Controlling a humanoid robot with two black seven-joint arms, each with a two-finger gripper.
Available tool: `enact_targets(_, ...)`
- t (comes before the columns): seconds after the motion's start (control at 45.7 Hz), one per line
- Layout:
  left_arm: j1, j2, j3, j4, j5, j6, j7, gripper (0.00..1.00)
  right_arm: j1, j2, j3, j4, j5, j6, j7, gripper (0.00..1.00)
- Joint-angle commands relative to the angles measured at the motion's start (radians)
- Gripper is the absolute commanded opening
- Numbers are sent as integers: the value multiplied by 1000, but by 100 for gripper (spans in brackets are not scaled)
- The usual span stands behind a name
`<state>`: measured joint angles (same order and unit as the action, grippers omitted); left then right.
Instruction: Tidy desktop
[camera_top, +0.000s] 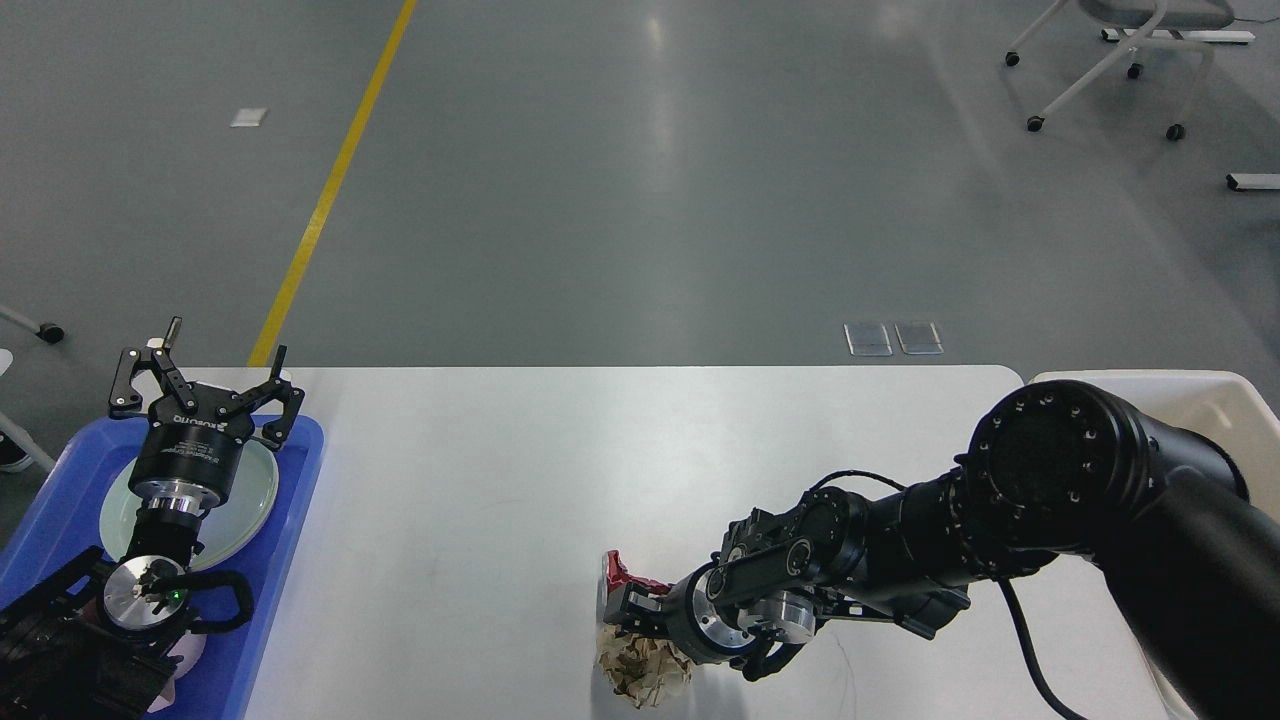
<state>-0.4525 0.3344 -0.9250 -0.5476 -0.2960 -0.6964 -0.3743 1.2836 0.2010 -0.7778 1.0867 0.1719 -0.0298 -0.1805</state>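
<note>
Right gripper at the paper wad

The desktop fills the lower frame; at its 6 o'clock edge the gripper sits low on the wad beside a red scrap, probably for binning; its grasp I cannot tell. Left gripper spread, idle over the tray at 9.

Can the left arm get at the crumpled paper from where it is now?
Probably not easily: the left gripper hovers over the blue tray, and the right gripper already sits at the crumpled paper.
</note>
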Motion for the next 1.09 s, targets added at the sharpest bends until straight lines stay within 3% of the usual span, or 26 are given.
enact_targets(0.0, 0, 0, 0, 0, 0, 0, 0, 98, -29, 0, 25, -8, 1, -2, 4, 77)
enact_targets(0.131, 0, 0, 0, 0, 0, 0, 0, 98, -29, 0, 43, 4, 1, 10, 3, 48)
enact_targets(0.263, 0, 0, 0, 0, 0, 0, 0, 98, -30, 0, 45, 15, 12, 18, 3, 4)
enact_targets(0.284, 0, 0, 0, 0, 0, 0, 0, 98, -30, 0, 45, 15, 15, 18, 1, 0)
enact_targets(0.853, 0, 0, 0, 0, 0, 0, 0, 98, 29, -3, 46, 84, 123, 27, -1, 0)
enact_targets(1.072, 0, 0, 0, 0, 0, 0, 0, 98, 249, -104, -12, 240, 186, 237, -1, 0)
